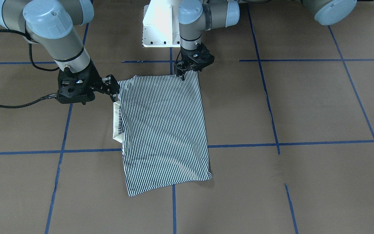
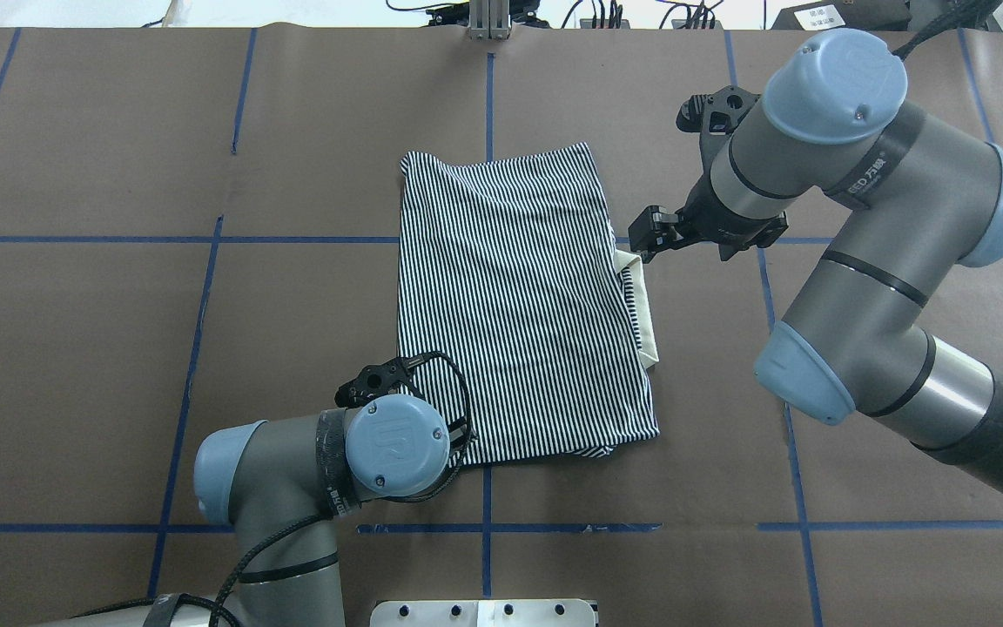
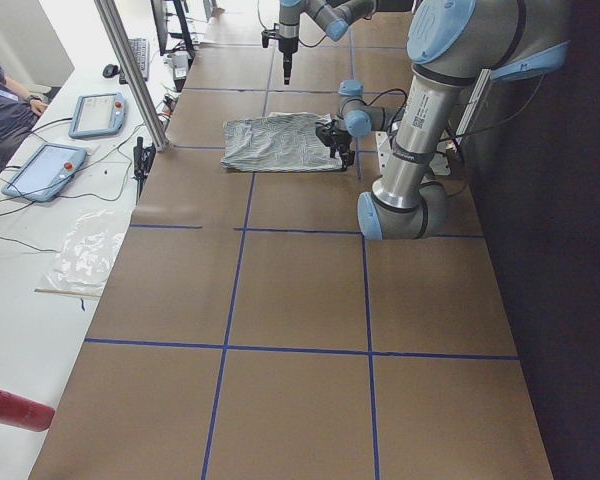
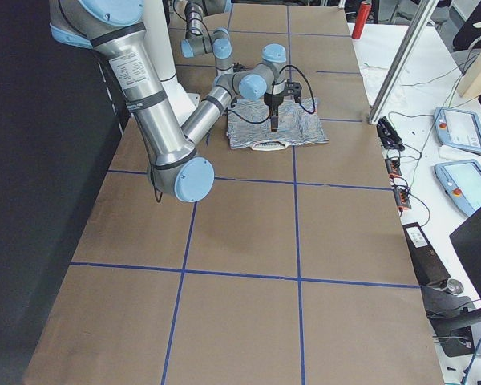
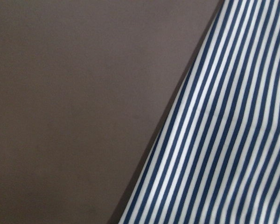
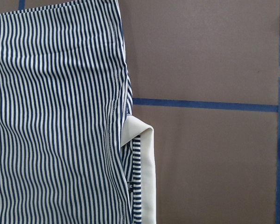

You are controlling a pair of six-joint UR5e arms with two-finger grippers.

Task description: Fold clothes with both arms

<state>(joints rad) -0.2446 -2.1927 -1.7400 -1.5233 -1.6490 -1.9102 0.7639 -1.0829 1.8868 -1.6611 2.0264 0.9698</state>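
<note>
The striped polo shirt [image 1: 164, 130] lies folded into a flat rectangle on the brown table [image 1: 304, 107]. It also shows in the overhead view [image 2: 519, 305]. Its cream collar [image 2: 648, 326] sticks out along the edge on the robot's right and shows close up in the right wrist view [image 6: 147, 177]. My left gripper [image 1: 182, 76] points down on the shirt's near corner, its tips apart on the fabric edge. In the overhead view its wrist hides the fingers. My right gripper [image 2: 641, 241] hovers open and empty beside the shirt, next to the collar.
The white pedestal base [image 1: 159, 26] stands just behind the shirt's near edge. Blue tape lines [image 1: 271, 144] grid the table. A side bench with tablets [image 3: 45, 170], a metal post [image 3: 130, 70] and a red cylinder [image 3: 10, 410] lies beyond the far edge.
</note>
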